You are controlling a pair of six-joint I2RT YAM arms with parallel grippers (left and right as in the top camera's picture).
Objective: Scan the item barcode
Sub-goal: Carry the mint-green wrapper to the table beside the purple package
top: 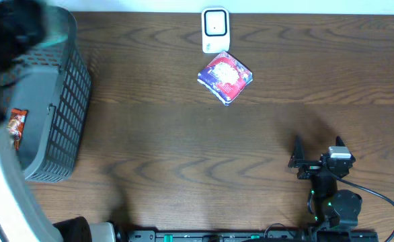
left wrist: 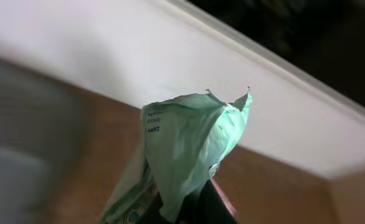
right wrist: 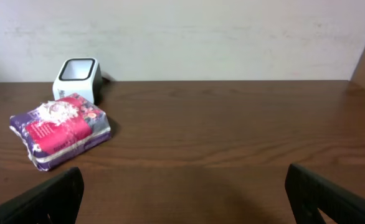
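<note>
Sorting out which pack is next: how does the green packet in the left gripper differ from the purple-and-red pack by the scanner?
Colour: the green packet is pale green; the purple-and-red pack is purple with a red panel. Pose: the green packet is crumpled, pinched in the left gripper; the purple-and-red pack lies flat on the table by the scanner. Both look like soft wrapped packs.
</note>
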